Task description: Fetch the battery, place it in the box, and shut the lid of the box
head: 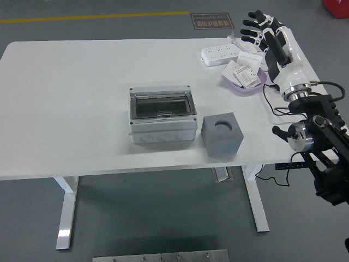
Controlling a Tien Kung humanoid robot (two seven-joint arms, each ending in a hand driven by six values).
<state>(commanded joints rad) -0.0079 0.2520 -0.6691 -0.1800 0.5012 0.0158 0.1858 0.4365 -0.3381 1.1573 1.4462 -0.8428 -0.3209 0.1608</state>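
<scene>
The grey box (162, 115) stands at the table's middle with its clear lid down; a small pale shape shows through the lid, but I cannot tell what it is. A grey cube (222, 134) with a round hole in its top stands just right of the box. My right hand (257, 26) is raised over the table's far right corner, fingers spread, holding nothing. It is well away from the box. I see no loose battery.
A purple bowl (236, 85) with white packets (244, 74) sits at the back right, just left of my right wrist. A white power strip (220, 53) lies behind it, its cable running right. The table's right edge (283, 139) is near my arm.
</scene>
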